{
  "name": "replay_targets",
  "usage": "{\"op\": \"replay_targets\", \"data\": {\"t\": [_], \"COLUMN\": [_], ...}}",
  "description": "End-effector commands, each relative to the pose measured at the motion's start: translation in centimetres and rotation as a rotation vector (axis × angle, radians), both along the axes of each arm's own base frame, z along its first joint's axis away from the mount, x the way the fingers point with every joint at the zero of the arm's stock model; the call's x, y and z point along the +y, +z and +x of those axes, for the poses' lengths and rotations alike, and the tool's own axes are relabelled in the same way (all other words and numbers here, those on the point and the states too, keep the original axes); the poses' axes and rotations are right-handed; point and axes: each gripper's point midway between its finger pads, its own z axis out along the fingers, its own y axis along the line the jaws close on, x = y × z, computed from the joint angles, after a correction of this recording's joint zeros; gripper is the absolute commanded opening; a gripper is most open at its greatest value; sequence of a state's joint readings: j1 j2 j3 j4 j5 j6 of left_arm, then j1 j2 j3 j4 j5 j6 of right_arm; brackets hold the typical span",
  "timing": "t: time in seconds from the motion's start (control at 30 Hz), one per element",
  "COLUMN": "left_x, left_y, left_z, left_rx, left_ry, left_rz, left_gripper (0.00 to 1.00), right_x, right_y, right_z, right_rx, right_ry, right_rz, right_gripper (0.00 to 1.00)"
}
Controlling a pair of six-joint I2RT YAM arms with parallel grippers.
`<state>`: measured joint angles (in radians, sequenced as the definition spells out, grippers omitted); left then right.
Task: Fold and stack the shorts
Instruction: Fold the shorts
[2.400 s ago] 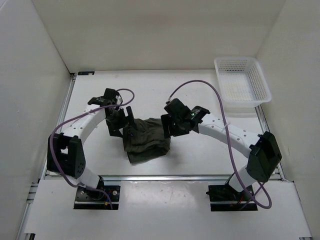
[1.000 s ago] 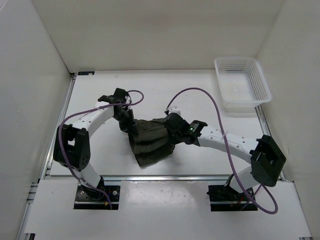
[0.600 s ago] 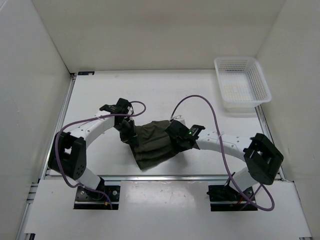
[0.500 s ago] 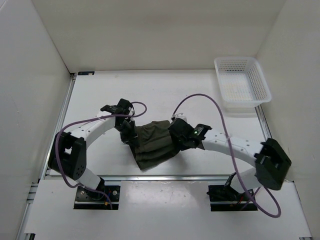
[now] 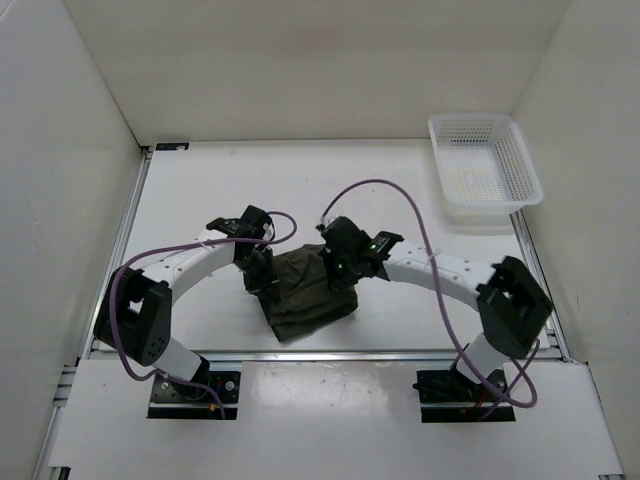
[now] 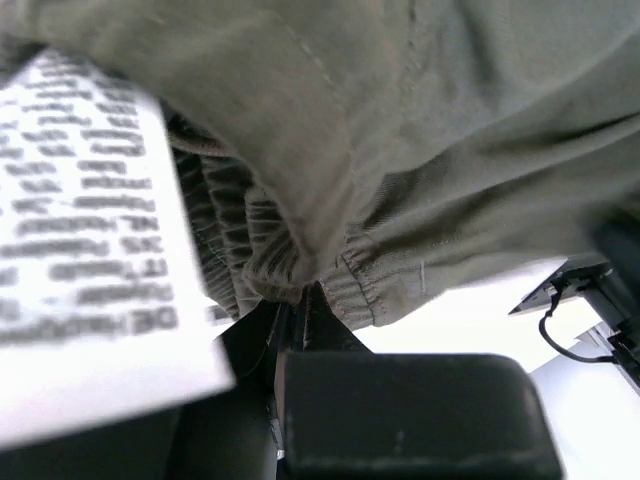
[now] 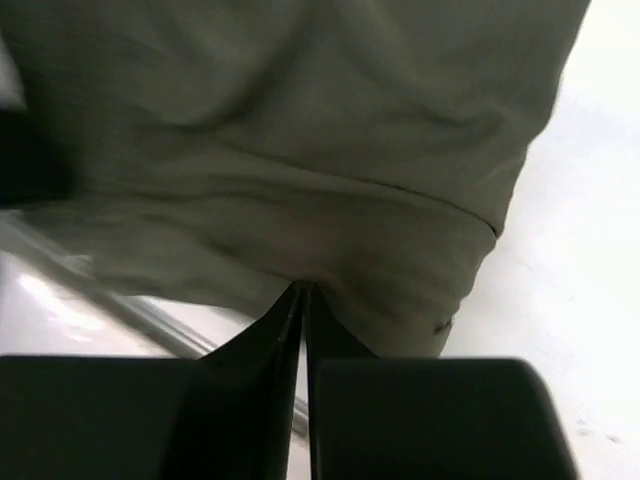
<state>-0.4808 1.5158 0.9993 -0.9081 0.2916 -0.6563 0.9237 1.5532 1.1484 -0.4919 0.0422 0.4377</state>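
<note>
the soft matte olive shorts (image 5: pixel 308 298) are bunched at lower centre. the gathered waistband (image 6: pixel 262 262) is pinched by the left gripper (image 6: pixel 298 305), the right gripper (image 7: pixel 302 295) is empty above the cloth, both closed.

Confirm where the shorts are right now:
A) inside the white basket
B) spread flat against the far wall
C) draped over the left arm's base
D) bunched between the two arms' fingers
D: the shorts sit bunched mid-table, with the left fingers closed on the gathered waistband and the right fingers empty above the cloth; the basket in the far right corner holds no cloth.
</note>
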Motion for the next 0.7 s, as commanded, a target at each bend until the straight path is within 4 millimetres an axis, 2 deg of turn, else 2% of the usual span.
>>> {"op": "replay_targets", "data": {"t": [0.0,0.1,0.13,0.2,0.27,0.3,0.37,0.4,0.43,0.47,0.5,0.53,0.57,0.67], "left_x": [0.5,0.7,0.9,0.9,0.9,0.6,0.4,0.0,0.2,0.5,0.7,0.5,0.6,0.4], "left_y": [0.7,0.4,0.2,0.2,0.4,1.3,2.5,4.0,5.0,5.8,6.5,7.8,8.2,8.4], "left_z": [-0.3,-0.5,-0.7,-0.7,-0.7,-0.2,-0.1,0.6,1.1,1.1,1.5,2.3,2.5,4.2], "left_rx": [-0.041,-0.035,-0.027,-0.027,-0.035,-0.057,-0.067,-0.102,-0.144,-0.152,-0.170,-0.204,-0.220,-0.237], "left_ry": [0.020,0.031,0.031,0.031,0.031,0.031,0.029,0.030,0.037,0.041,0.047,0.052,0.045,0.066], "left_rz": [0.008,0.021,0.026,0.026,0.021,0.009,-0.009,-0.028,-0.022,-0.008,0.004,-0.001,0.004,-0.002], "left_gripper": [0.10,0.10,0.10,0.10,0.10,0.10,0.32,0.44,0.76,0.89,0.96,0.97,0.95,0.79], "right_x": [-0.7,-1.5,-1.6,-1.8,-1.6,-1.8,-1.4,-1.5,-1.2,-1.2,-1.3,-1.1,-1.2,-0.8], "right_y": [-5.1,-7.7,-8.0,-7.7,-6.3,-5.2,-2.7,-1.2,0.4,1.8,2.4,3.2,3.9,4.1], "right_z": [-1.9,-2.9,-2.9,-2.9,-2.2,-2.0,-0.7,-0.5,-0.1,0.2,0.4,0.6,1.1,1.8], "right_rx": [0.122,0.167,0.173,0.167,0.132,0.114,0.051,0.028,-0.004,-0.032,-0.047,-0.054,-0.071,-0.070], "right_ry": [0.040,0.046,0.045,0.041,0.027,0.020,-0.004,-0.009,-0.006,-0.013,-0.021,-0.021,-0.024,-0.021], "right_rz": [-0.052,-0.089,-0.096,-0.101,-0.095,-0.095,-0.076,-0.059,-0.039,-0.020,-0.016,-0.007,0.004,0.007], "right_gripper": [0.06,0.05,0.03,0.02,0.02,0.02,0.02,0.03,0.05,0.10,0.12,0.16,0.24,0.30]}}
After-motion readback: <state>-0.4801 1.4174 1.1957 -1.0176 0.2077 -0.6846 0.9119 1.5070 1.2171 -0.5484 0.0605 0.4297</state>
